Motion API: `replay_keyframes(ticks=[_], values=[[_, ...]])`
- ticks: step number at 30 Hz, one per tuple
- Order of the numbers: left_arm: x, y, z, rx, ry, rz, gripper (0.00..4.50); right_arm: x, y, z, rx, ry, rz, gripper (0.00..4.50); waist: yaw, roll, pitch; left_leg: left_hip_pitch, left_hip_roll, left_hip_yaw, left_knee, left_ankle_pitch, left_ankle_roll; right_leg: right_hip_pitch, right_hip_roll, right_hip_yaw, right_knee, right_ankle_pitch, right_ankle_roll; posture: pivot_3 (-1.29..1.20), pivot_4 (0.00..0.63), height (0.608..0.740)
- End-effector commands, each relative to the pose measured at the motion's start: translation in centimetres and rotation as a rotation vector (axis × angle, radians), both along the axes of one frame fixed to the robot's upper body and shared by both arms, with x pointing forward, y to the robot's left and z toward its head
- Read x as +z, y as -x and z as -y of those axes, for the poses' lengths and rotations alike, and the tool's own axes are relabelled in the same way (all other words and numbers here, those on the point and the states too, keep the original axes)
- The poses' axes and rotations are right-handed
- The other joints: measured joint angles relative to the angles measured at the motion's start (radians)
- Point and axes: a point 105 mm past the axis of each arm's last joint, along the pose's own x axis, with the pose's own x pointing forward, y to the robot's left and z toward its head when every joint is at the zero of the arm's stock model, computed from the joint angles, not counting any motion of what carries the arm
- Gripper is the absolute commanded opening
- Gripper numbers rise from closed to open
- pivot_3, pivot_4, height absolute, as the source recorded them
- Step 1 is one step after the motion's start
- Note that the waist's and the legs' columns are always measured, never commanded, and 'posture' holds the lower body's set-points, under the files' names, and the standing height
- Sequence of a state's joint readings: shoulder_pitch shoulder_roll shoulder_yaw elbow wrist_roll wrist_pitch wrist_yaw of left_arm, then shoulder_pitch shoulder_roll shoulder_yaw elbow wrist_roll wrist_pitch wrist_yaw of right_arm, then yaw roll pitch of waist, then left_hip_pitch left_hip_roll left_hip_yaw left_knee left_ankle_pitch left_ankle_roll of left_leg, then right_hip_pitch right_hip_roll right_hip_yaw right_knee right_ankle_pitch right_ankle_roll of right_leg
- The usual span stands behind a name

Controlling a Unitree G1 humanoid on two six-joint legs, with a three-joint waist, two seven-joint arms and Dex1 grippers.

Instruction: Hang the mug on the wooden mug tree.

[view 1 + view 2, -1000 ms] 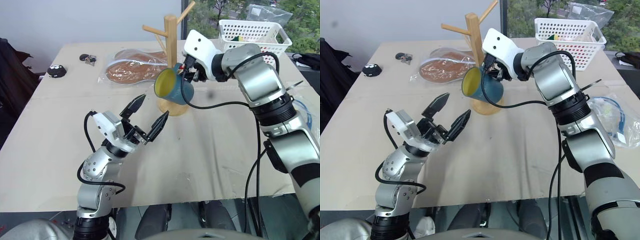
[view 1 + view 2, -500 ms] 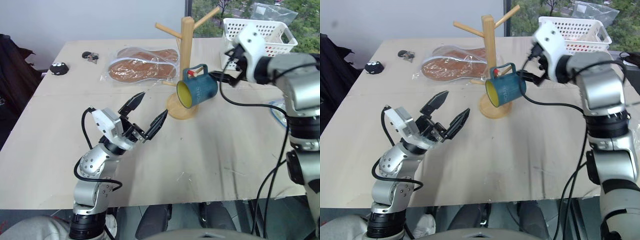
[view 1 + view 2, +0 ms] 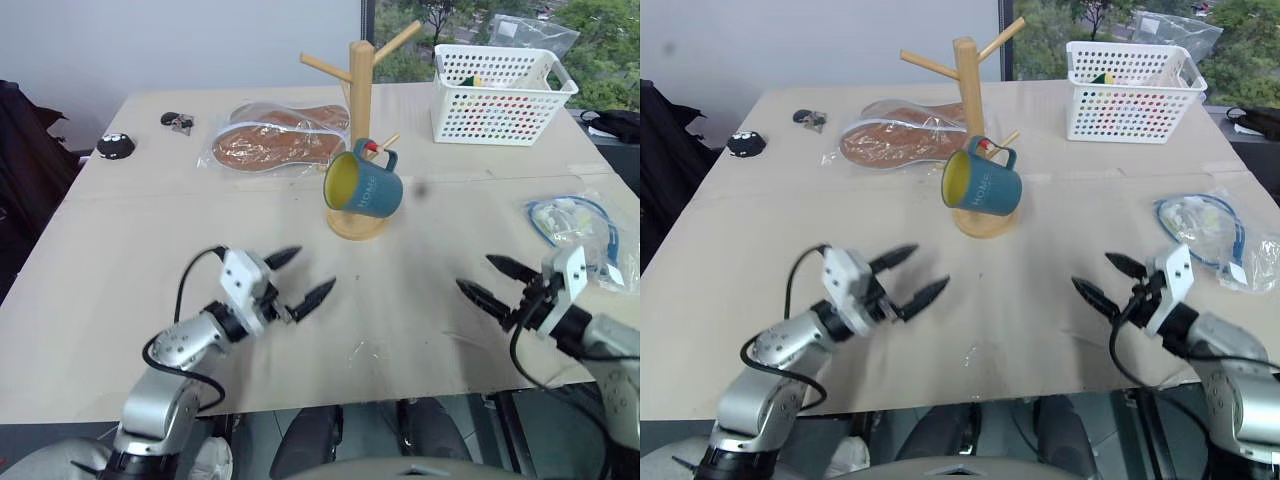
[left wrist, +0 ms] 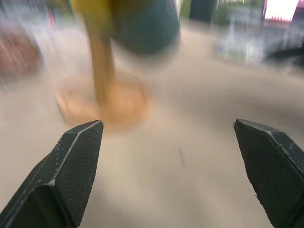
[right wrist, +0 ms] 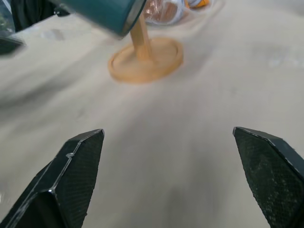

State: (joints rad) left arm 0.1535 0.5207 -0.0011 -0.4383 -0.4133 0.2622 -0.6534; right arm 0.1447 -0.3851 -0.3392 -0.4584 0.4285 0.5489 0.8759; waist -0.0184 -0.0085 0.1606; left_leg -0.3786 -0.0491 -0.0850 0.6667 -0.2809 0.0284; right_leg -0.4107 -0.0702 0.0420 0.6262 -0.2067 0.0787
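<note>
Mug: the teal-blue ceramic mug with the yellow inside [image 3: 364, 185] hangs by its loop handle on a low peg of the tree, tilted, its mouth turned toward my left side (the pale lettering on its side faces me).
Mug tree: the light wooden mug tree, an upright post on a round disc base [image 3: 359, 140], stands mid-table; the peg through the handle has a small red mark at its tip.
My left gripper [image 3: 298, 277]: low over the beige table [image 3: 420, 280], its two black fingers spread apart, holding nothing.
My right gripper [image 3: 492, 279]: low over the table near my right edge, fingers spread wide, empty, well apart from the mug.
Behind the tree: a white perforated plastic basket [image 3: 500, 82] and a clear bag with brown contents [image 3: 275, 143].
</note>
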Motion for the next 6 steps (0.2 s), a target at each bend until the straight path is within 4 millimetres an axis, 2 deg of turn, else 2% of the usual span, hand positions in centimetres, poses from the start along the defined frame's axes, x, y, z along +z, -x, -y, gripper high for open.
replay_keyframes(ticks=[1,6], values=[[-0.9,0.7,0.2,0.008,-0.068,-0.02,4.5,-0.7,0.4,0.0,0.02,-0.019,0.036,4.39,0.002,0.0,0.0,0.0,0.0,0.0,0.0,0.0,0.0,0.0,0.0,0.0,0.0,0.0,0.0,0.0,0.15,0.74],[-1.4,1.0,0.4,0.01,-0.115,-0.01,4.5,-2.3,0.2,1.3,-0.011,0.046,0.051,4.39,0.006,0.0,0.0,0.0,0.0,-0.001,0.0,0.0,-0.001,0.001,0.0,-0.001,0.0,0.0,0.0,0.0,0.15,0.74]])
